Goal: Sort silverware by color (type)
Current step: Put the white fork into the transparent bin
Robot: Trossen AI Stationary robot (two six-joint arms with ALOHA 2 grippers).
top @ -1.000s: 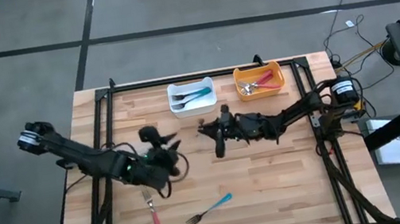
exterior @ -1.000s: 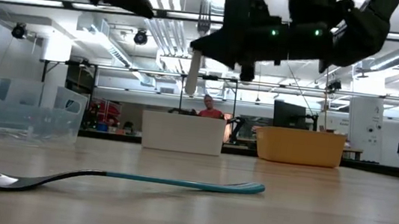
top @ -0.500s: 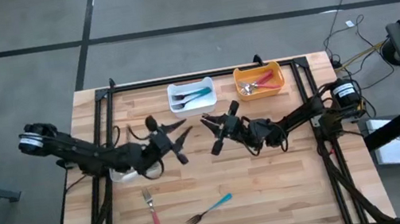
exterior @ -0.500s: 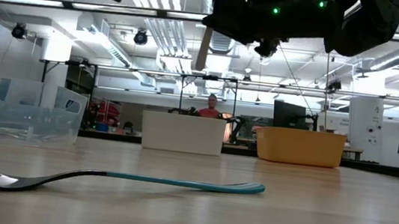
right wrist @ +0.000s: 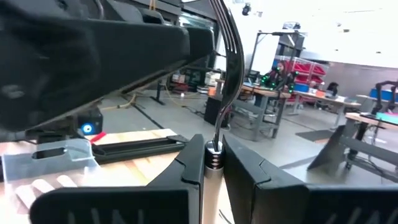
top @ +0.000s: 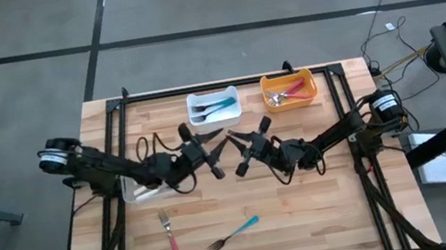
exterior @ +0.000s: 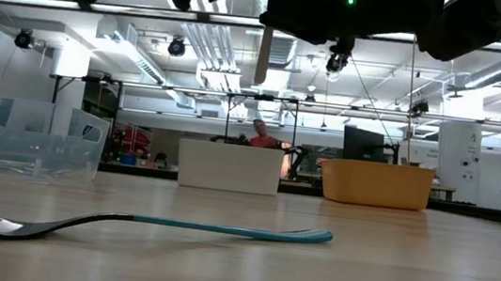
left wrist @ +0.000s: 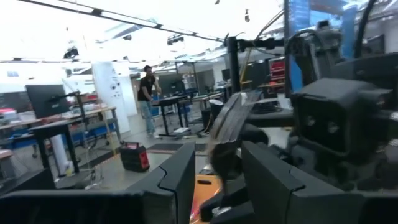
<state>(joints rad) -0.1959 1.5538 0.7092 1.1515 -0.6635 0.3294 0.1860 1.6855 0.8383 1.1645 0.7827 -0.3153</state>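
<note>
While your two arms met over the middle of the table [top: 308, 210], the right gripper [top: 242, 146] was nearly closed on a white-handled fork [right wrist: 222, 93]. In the right wrist view its handle sat between the two fingers [right wrist: 180, 180] and its long axis ran across the claw's pointing direction, close to upright, the tines [right wrist: 227, 31] pointing up. In the low view the pale handle [exterior: 264, 55] hung close to vertical, high above the wood.

Your left gripper [top: 212, 152] faced the right one, just beside it, with its fingers [left wrist: 180, 174] apart and nothing between them.

On the table near the front edge you had two more pieces, well apart from the arms. The red fork [top: 171, 237] lay with its tines toward the back and its handle toward the front. The teal fork [top: 232, 235] lay slanted, tines to the left and handle up to the right; in the low view it stretched across the wood, tines at the left.

At the back, the white bin [top: 231, 93] held teal pieces and the orange bin [top: 309, 75] held red ones. A clear bin [top: 134, 189] stood under the left arm.
</note>
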